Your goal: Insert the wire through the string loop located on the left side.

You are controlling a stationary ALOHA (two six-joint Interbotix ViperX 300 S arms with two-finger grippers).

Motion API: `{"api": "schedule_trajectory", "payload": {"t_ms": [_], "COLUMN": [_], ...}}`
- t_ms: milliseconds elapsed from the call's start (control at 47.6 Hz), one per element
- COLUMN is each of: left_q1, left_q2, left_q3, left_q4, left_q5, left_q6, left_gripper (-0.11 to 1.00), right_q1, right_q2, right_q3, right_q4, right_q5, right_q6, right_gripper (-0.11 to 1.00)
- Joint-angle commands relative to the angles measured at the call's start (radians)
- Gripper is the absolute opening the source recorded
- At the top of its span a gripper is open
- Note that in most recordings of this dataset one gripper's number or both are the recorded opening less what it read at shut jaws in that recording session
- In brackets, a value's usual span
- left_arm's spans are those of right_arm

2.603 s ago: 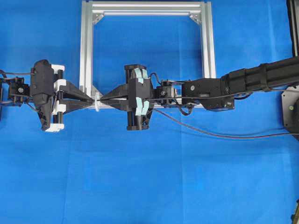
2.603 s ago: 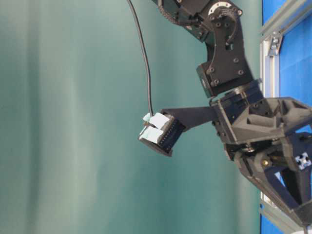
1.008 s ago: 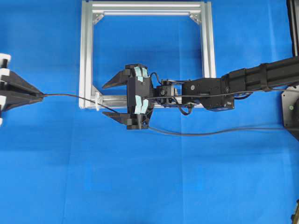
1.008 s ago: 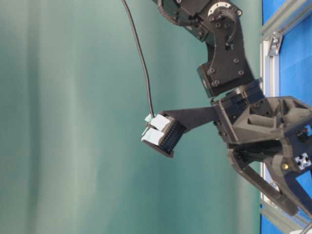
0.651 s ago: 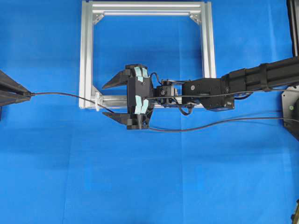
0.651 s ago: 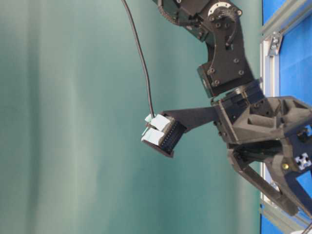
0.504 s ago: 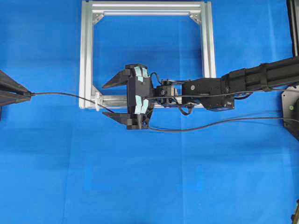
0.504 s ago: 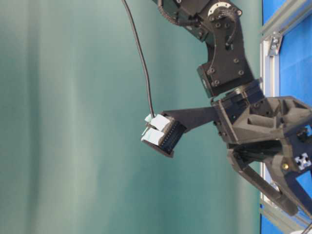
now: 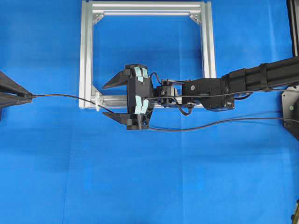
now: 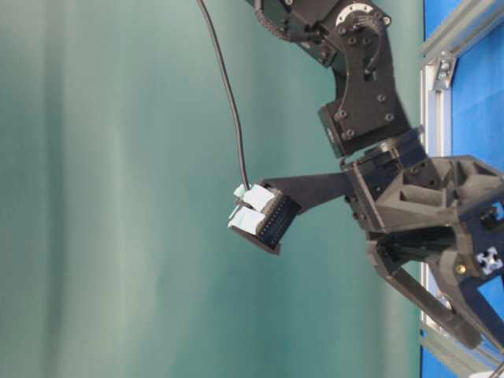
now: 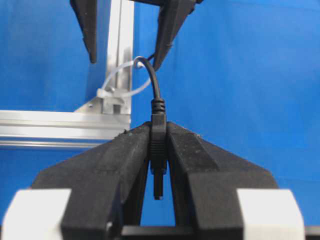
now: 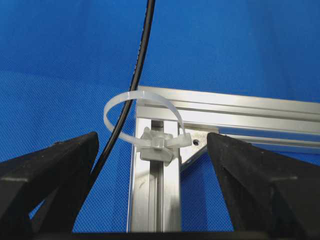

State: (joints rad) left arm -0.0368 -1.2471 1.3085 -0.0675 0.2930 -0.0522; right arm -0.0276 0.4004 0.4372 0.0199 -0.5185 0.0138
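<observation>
The thin black wire runs from its plug tip, through the white string loop on the silver frame's lower left corner, and on to the right across the cloth. My left gripper is at the far left edge, shut on the plug. My right gripper is open, one finger on each side of the loop and touching neither wire nor loop. In the right wrist view the wire passes inside the loop between my spread fingers.
The square aluminium frame lies on the blue cloth at the upper middle. The right arm reaches in over its lower bar. Slack wire trails towards the right edge. A black mount sits at far right.
The right gripper has let go and opened. The left gripper has drawn back to the left edge with the plug, pulling wire through the loop. Almost nothing has moved in the last half second.
</observation>
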Motion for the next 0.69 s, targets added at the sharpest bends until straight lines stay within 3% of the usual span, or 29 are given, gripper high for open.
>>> {"api": "schedule_trajectory", "payload": {"t_ms": [0,84,210,315,672], "left_q1": [-0.003,-0.003,-0.003,-0.003,0.005], "left_q2": [0.018,0.021,0.026,0.029,0.023], "left_q3": [-0.009,-0.008,-0.006,-0.005,-0.008], "left_q4": [0.002,0.002,0.002,0.002,0.002], "left_q5": [-0.012,-0.020,-0.020,-0.020,-0.020], "left_q6": [-0.005,-0.009,-0.008,-0.006,-0.002], "left_gripper": [0.09,0.23,0.64,0.88,0.87], "right_q1": [-0.002,-0.003,-0.003,-0.003,-0.003], "right_q2": [-0.020,-0.020,-0.020,-0.018,-0.083], "right_q3": [-0.017,-0.017,-0.017,-0.018,-0.020], "right_q4": [0.003,0.003,0.002,0.003,0.003], "right_q5": [-0.011,-0.011,-0.011,-0.011,0.002], "right_q6": [0.000,0.002,0.002,0.002,0.002], "right_gripper": [0.96,0.96,0.96,0.96,0.96]}}
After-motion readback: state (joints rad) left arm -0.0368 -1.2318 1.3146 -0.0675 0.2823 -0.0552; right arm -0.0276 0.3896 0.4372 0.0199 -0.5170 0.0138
